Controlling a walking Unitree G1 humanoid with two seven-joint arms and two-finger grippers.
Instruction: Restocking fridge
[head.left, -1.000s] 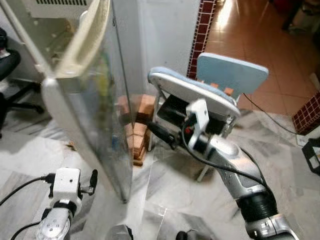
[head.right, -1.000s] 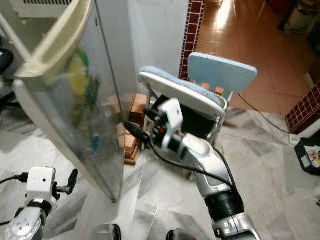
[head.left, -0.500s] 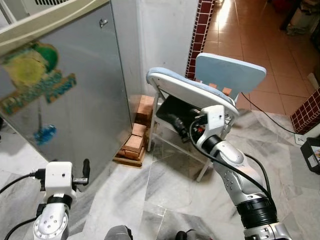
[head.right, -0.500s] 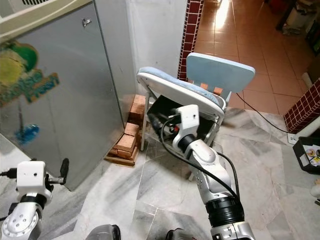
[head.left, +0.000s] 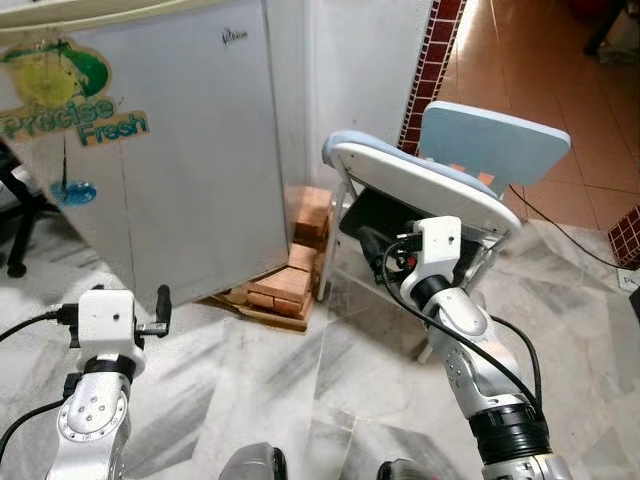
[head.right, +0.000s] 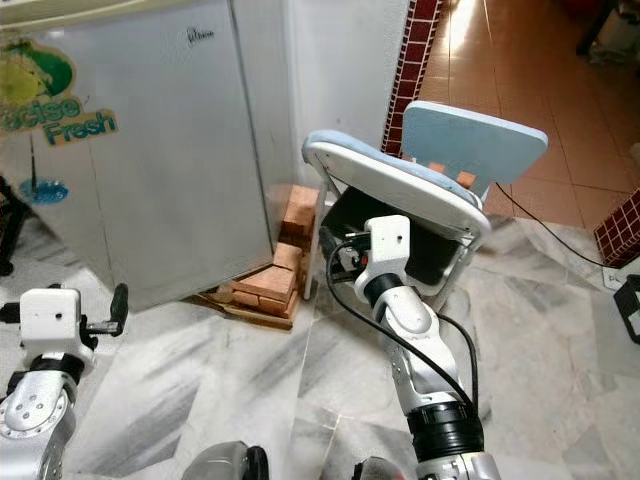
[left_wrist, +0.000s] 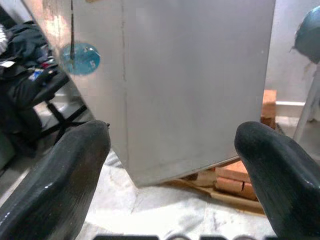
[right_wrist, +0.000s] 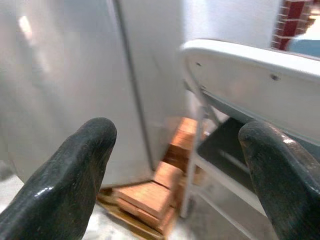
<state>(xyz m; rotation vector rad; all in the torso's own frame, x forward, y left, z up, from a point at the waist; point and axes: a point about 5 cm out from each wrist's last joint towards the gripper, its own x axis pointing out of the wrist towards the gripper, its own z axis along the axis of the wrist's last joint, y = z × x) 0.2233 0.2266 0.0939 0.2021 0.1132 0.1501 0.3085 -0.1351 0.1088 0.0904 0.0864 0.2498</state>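
Fridge: the small silver fridge (head.left: 190, 160) stands against the wall ahead and to your left, its door shut, a "Precise Fresh" sticker (head.left: 70, 100) on the front.
Left gripper: your left gripper (left_wrist: 172, 175) is low, with fingers (left_wrist: 60, 175) spread wide and empty; its wrist view looks straight at the lower door face.
Right gripper: your right gripper (right_wrist: 175, 175) is low beside the folding chair (head.left: 440, 180), fingers (right_wrist: 75, 165) spread and empty, aimed at the fridge's right corner and the bricks (head.left: 295, 270) stacked there.
Key relation: the left arm looks nearer to the door front; the right faces the fridge's corner.
Stock: I cannot see any item to load.
Judgement: with the door shut, you likely need to open it or finish here.
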